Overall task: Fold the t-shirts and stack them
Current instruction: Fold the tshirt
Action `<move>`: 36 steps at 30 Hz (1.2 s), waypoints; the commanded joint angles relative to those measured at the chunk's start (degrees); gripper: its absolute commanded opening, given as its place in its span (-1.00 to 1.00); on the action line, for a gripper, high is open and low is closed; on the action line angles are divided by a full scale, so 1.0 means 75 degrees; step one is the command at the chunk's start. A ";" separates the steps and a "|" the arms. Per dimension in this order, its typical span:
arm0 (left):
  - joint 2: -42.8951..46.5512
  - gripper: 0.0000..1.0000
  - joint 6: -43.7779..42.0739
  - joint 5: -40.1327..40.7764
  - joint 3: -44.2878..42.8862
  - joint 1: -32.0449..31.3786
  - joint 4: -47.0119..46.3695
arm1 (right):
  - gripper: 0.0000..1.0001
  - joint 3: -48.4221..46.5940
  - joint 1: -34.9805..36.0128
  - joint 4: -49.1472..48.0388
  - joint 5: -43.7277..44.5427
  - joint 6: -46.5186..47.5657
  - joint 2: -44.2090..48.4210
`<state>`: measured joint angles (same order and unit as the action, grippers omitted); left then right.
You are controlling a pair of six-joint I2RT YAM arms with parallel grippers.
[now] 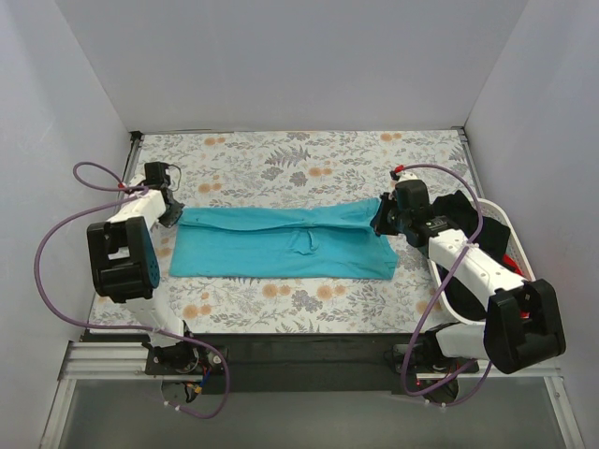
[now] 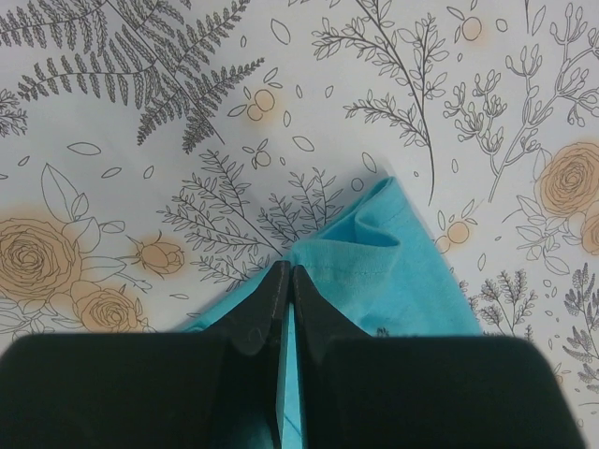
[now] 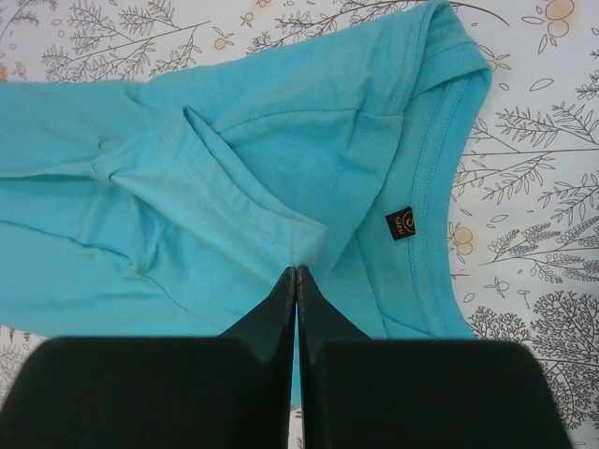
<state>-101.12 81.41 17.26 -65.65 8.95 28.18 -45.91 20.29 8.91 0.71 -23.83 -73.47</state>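
Observation:
The teal t-shirt (image 1: 281, 245) lies folded into a long band across the middle of the floral cloth. My left gripper (image 1: 175, 213) is at its left end. In the left wrist view the gripper (image 2: 286, 271) is shut on a hemmed edge of the teal t-shirt (image 2: 374, 271), with teal cloth between the jaws. My right gripper (image 1: 382, 222) is at the band's right end. In the right wrist view it (image 3: 296, 273) is shut on a fold of the teal t-shirt (image 3: 234, 187) beside the collar and its black label (image 3: 401, 223).
The grey floral cloth (image 1: 281, 164) covers the table. A white basket (image 1: 506, 224) stands at the right edge behind my right arm, with black cloth (image 1: 463, 213) and a bit of red cloth (image 1: 510, 265) inside. White walls close in the back and sides.

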 commanded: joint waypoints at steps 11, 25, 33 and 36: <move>0.1073 -1.00 0.0068 -0.0074 0.0479 0.0072 -0.0078 | -0.97 0.0004 0.0036 -0.0168 0.0222 0.0002 0.0316; 0.1412 -1.00 0.0278 0.0007 0.0936 0.0084 0.0051 | -0.97 0.0390 0.0025 -0.0144 0.0152 -0.0021 0.0550; 0.2243 -0.28 0.0408 0.0149 0.1206 0.0283 0.0074 | -0.97 0.0707 0.0095 -0.0344 -0.0036 -0.0010 0.0562; 0.2384 -0.25 0.0396 -0.0003 0.1113 0.0283 0.0121 | -0.97 0.0812 0.0107 -0.0425 -0.0036 0.0002 0.0585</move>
<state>-86.70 84.03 16.88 -56.62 10.70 29.08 -40.58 20.75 8.62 0.82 -23.83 -70.59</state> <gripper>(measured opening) 0.365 0.020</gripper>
